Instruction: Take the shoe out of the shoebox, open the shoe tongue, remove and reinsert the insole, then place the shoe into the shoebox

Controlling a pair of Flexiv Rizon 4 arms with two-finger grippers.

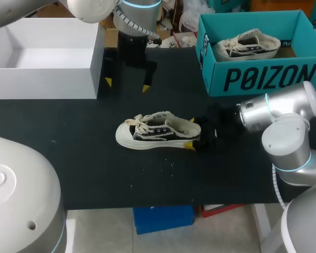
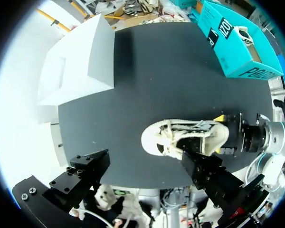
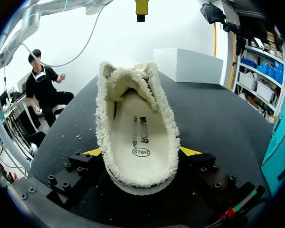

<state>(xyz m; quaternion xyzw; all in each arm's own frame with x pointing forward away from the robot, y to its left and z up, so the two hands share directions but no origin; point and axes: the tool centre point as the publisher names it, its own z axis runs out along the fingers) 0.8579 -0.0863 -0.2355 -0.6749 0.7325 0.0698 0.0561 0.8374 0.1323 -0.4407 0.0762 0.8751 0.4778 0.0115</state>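
Black surface (image 1: 84, 168) | shoe (image 1: 158, 132) mid-surface on its sole, toe toward my left, insole (image 3: 137, 137) inside | right tool (image 3: 141, 153) clamped on the shoe's heel from both sides | left tool (image 1: 127, 84) high over the surface, fingers apart | teal shoebox (image 1: 263, 79) far right, second shoe (image 1: 247, 46) in it | white box (image 1: 47, 79) far left

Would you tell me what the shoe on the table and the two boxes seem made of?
The shoe looks like canvas, with frayed cream edges, and a smooth, rubber-like toe cap. The teal shoebox seems matte cardboard, given thin folded walls. The white box is probably cardboard too, possibly plastic.
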